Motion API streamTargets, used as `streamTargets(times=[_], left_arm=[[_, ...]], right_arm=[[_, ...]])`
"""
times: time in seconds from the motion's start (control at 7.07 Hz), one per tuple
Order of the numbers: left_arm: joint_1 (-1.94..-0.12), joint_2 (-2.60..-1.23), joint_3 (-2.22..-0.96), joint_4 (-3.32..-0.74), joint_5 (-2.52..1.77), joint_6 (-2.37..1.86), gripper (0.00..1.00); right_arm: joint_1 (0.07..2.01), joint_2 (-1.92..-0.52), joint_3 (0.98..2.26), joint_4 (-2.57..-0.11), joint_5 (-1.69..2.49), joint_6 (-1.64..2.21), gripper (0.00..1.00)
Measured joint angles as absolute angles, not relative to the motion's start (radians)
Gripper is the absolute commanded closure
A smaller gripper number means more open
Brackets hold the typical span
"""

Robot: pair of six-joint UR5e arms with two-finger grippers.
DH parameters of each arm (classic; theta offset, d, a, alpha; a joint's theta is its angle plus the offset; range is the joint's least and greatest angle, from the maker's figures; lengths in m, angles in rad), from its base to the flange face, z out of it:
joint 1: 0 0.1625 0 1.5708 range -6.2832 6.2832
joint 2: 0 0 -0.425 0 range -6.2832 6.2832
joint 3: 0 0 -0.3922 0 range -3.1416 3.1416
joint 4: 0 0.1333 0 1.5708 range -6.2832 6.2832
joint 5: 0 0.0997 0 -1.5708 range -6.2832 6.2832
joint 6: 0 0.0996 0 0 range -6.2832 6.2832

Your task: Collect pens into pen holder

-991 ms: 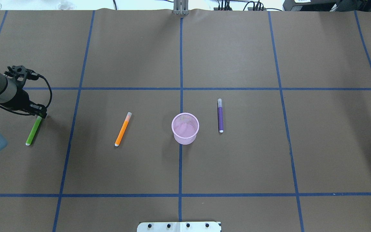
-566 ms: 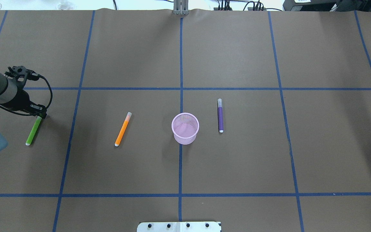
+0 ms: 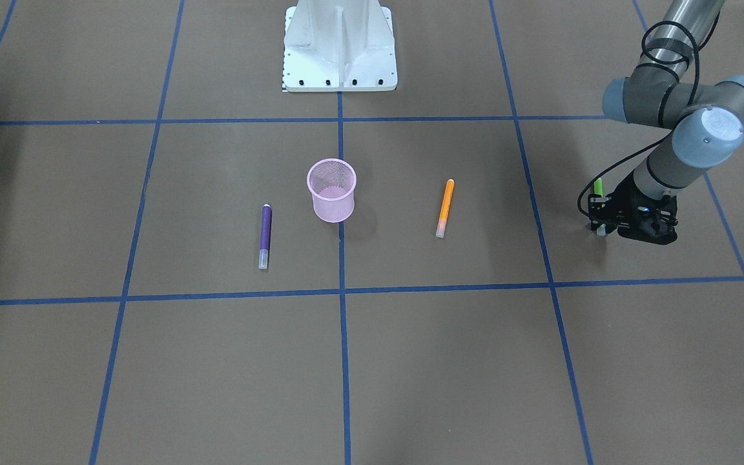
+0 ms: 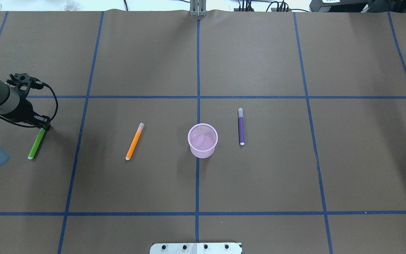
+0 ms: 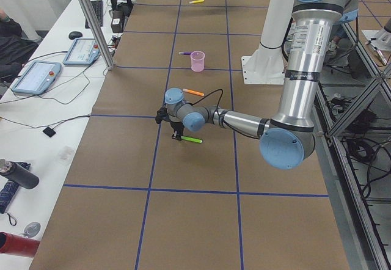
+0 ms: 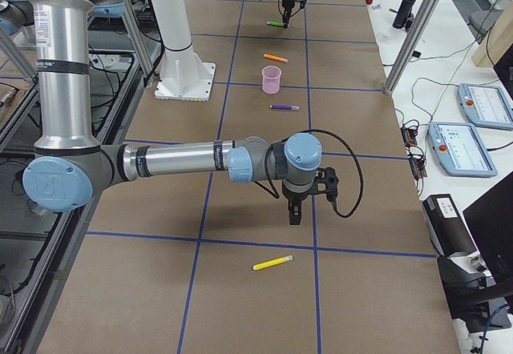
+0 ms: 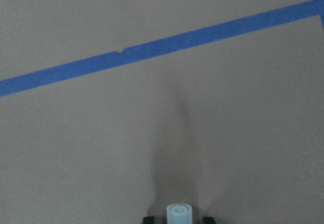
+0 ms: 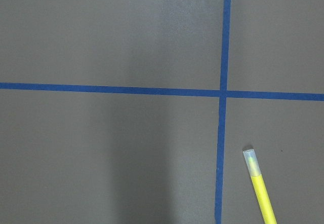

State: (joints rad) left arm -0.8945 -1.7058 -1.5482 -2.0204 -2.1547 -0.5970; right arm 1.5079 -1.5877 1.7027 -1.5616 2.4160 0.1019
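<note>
Base plate (image 4: 196, 248), white, bolted: nearest item on the overhead view, at my edge of the brown counter (image 4: 259, 176), which is gridded with blue tape (image 4: 197, 183).

Next row out, read from the robot's left:
- Green pen (image 4: 36, 143): flat on the counter, pale cap (image 7: 179, 214) pointing away from the robot.
- Left gripper (image 4: 45, 126): down at that cap end. On its wrist view I see the fingers (image 7: 148, 219) narrow, one either side of the cap, with a sliver of gap on each side.
- Orange pen (image 4: 134, 141): flat, slightly slanted, between the green pen and the holder, touching neither.
- Pen holder (image 4: 203, 150): pink mesh, upright, sitting on the centre tape line.
- Purple pen (image 4: 241, 127): flat, near the holder on the robot's right, cap end away from the robot.

Beyond the overhead frame, toward the robot's right end:
- Right gripper (image 6: 292, 214): pointing down well above the counter. I cannot tell how its fingers stand.
- Yellow pen (image 6: 272, 263): flat on the counter near that gripper, well apart from the holder.
</note>
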Motion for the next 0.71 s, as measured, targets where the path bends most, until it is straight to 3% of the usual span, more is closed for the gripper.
streamTargets(times=[0.71], left_arm=[[-0.918, -1.706, -1.628, -2.021, -2.167, -0.605, 1.0]], right_arm=[[1.508, -1.59, 1.692, -1.563, 2.416, 0.109, 0.0]])
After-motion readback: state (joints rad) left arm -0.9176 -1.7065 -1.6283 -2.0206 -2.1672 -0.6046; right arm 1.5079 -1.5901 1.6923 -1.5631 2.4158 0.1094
